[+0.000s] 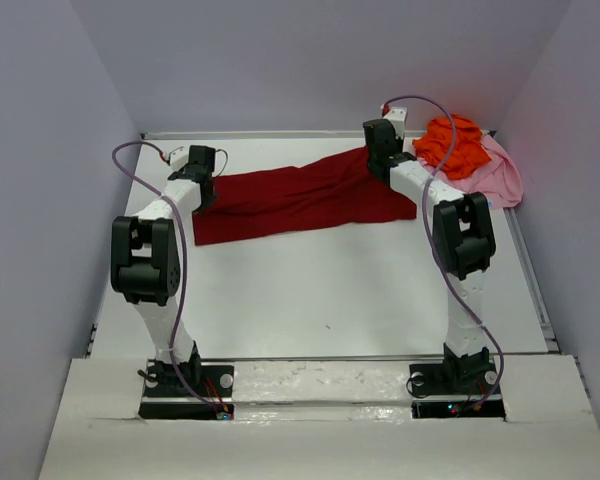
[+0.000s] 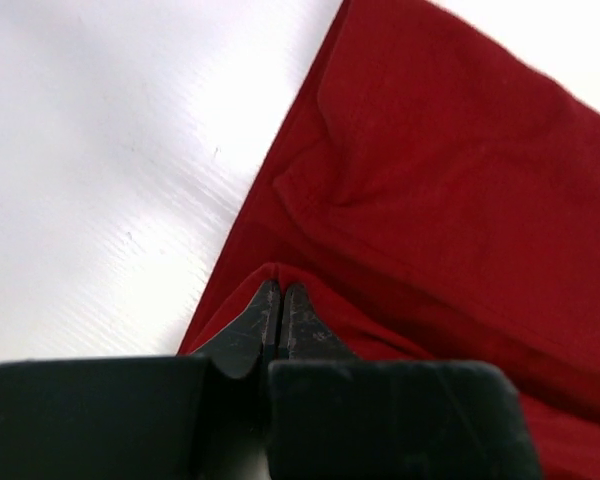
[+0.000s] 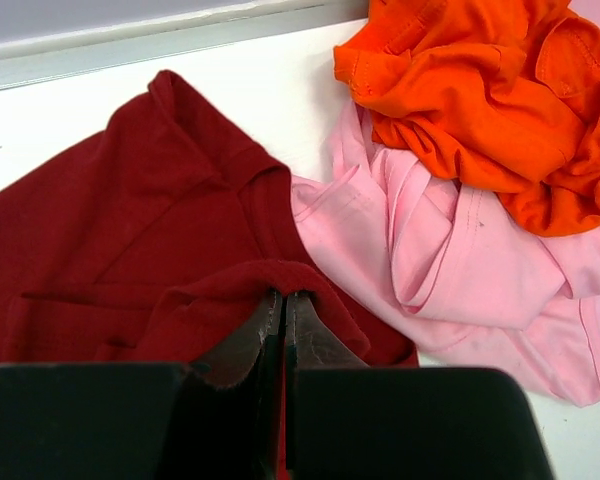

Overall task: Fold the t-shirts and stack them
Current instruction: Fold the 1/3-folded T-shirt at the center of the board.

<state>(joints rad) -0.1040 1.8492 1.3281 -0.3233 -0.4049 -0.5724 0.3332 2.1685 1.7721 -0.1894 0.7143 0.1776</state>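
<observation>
Work surface: we see a flat white table [image 1: 330,290], with both arms reaching toward its far half.
Handled garment: the dark red soft cloth short-sleeved t-shirt [image 1: 300,200] lies as a long band across the far half of the table. In the top view it runs from about 10 o'clock to 1 o'clock. Its left end sits nearer the arm bases than its right end.
Left gripper: the left gripper [image 2: 280,305] has its fingers pressed together on a raised ridge of the dark red t-shirt. This is at the 9 o'clock end of the band, just beside the straight cloth edge where bare table shows.
Right gripper: the right gripper [image 3: 283,310] has its fingers pressed together, pinching a raised fold of the same garment at its 3 o'clock end.
Second garment: the bright orange crumpled cloth t-shirt [image 1: 455,145] sits in the far right corner, at about 2 o'clock, resting on the pink one.
Third garment: the light pink crumpled cloth t-shirt [image 1: 500,175] lies under the orange one and spreads out toward 4 o'clock of it. In the right wrist view we see its edge touching the dark red cloth.
</observation>
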